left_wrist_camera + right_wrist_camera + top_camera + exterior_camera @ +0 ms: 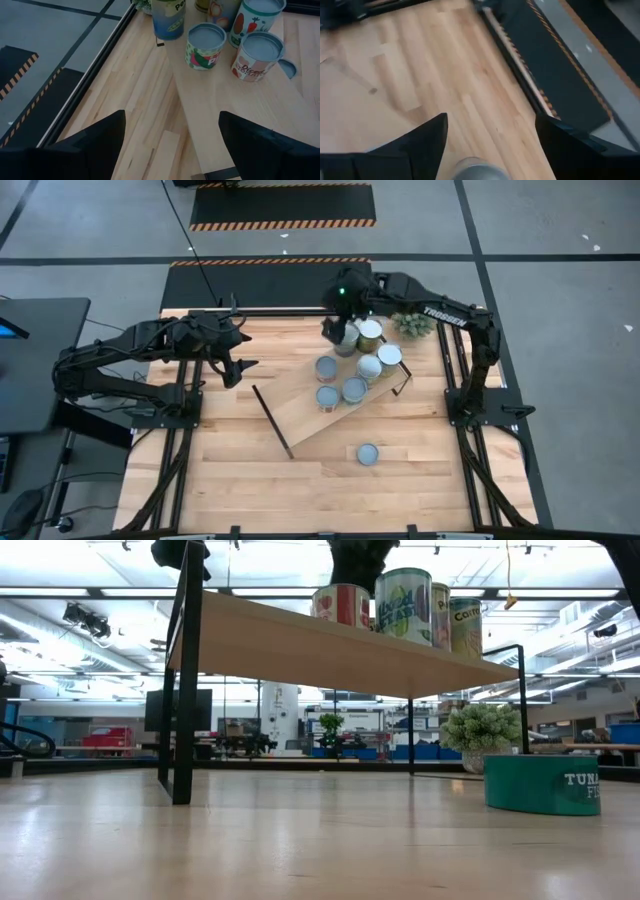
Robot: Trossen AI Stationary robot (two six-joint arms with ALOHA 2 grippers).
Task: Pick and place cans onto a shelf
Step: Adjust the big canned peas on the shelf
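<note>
The shelf (pixel 335 405) lay slantwise on the desk (pixel 230 470), a light-wood plank with a thin black rail at each short end. From above, six cans stood on its far half. Four showed round tops in the open: one (pixel 327 367), one (pixel 328 397), one (pixel 354 389) and one (pixel 369 367). Two more sat nearer the far rail, a white-topped one (pixel 389 358) and another with an olive side (pixel 370 332). A seventh can (pixel 345 338) was mostly covered by the right claw (pixel 336 328), so its top could hardly be made out. An eighth, a low teal tuna tin (pixel 367 454), stood alone on the desk just beside the shelf's near edge, off the plank. A small green plant (pixel 412 324) sat at the desk's far right corner.

In the right wrist view the right claw's fingers (pixel 427 145) were spread wide, with the grey top of the can (pixel 480 169) rising between them and cut off by the frame edge; whether the fingers touched it could not be told.

The left claw (pixel 238 352) hung over the desk's far left part, well apart from the shelf, its fingers (pixel 100 142) spread open and holding nothing.

From desk height, the shelf's underside hid the lower parts of the cans, and only four labels showed above it.
</note>
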